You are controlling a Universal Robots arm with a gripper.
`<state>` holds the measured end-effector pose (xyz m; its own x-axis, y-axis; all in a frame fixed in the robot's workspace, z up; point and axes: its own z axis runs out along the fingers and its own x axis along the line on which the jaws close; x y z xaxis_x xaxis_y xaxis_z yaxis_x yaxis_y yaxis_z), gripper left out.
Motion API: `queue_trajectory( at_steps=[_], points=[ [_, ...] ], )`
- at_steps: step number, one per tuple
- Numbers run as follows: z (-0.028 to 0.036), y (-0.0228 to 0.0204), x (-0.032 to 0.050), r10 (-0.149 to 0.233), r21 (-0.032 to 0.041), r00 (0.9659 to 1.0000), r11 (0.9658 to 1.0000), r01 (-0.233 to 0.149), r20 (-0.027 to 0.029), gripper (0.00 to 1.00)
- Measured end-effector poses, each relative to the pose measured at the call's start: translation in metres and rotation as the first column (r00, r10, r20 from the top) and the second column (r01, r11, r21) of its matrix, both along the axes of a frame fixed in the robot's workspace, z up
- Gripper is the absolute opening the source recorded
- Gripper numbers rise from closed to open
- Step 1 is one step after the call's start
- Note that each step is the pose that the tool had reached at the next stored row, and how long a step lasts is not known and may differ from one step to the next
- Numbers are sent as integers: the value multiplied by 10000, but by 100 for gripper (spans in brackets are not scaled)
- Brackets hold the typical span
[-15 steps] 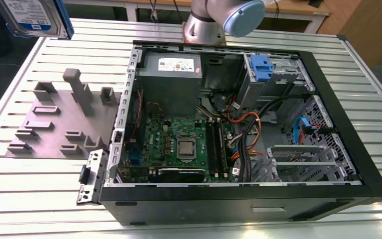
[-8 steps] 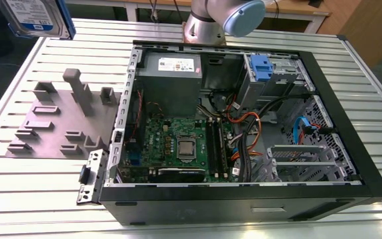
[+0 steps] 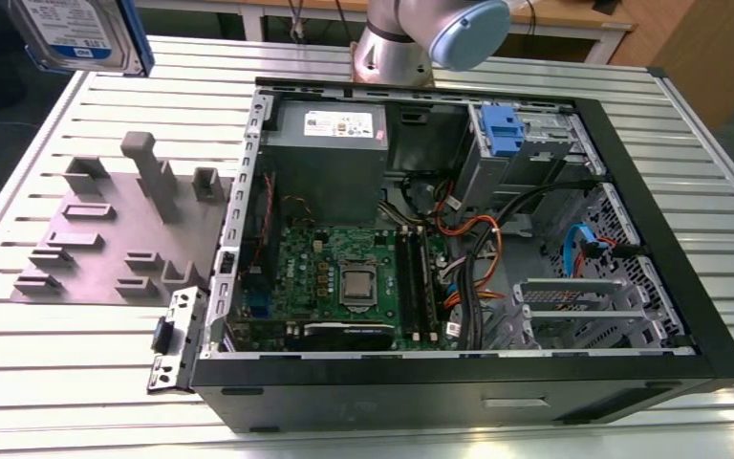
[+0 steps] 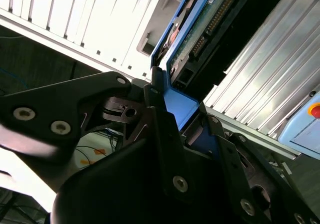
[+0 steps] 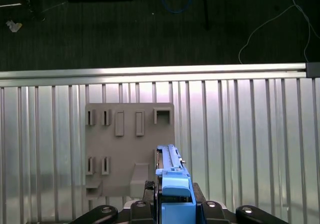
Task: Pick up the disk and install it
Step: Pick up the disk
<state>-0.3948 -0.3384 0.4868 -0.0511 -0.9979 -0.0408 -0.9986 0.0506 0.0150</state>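
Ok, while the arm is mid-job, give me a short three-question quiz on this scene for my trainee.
1. True or false: the flat rectangular silver metal disk with blue plastic rails lies inside the open black computer case.
2. Pick one: the end effector is shut on A) the disk, B) a screwdriver, C) nothing.
3. Short answer: in the first wrist view, what lies on the ribbed aluminium table beyond the disk?
Key: 1. False, it is held in the air outside the case. 2. A. 3. The flat grey slotted plate.
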Motion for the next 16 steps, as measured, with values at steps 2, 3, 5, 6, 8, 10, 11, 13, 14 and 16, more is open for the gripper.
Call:
queue_trajectory(
  at_steps=[2, 3, 5, 6, 8, 10, 11, 13, 14, 16],
  points=[
    [1, 0, 16, 0, -1, 10000, 10000, 0, -3, 36],
    [0, 0, 23, 0, 0, 10000, 10000, 0, -3, 36],
    [0, 0, 34, 0, 0, 10000, 10000, 0, -5, 36],
    [1, 0, 40, 0, 0, 10000, 10000, 0, -6, 36],
    [0, 0, 51, 0, 0, 10000, 10000, 0, -7, 36],
    [0, 0, 60, 0, 0, 10000, 10000, 0, -9, 36],
    [0, 0, 64, 0, 0, 10000, 10000, 0, -9, 36],
    [1, 0, 74, 0, -1, 10000, 10000, 0, -12, 36],
    [0, 0, 81, 1, 0, 10000, 10000, -1, -14, 36],
    [2, 0, 100, 1, -1, 10000, 10000, -1, -29, 36]
  ],
)
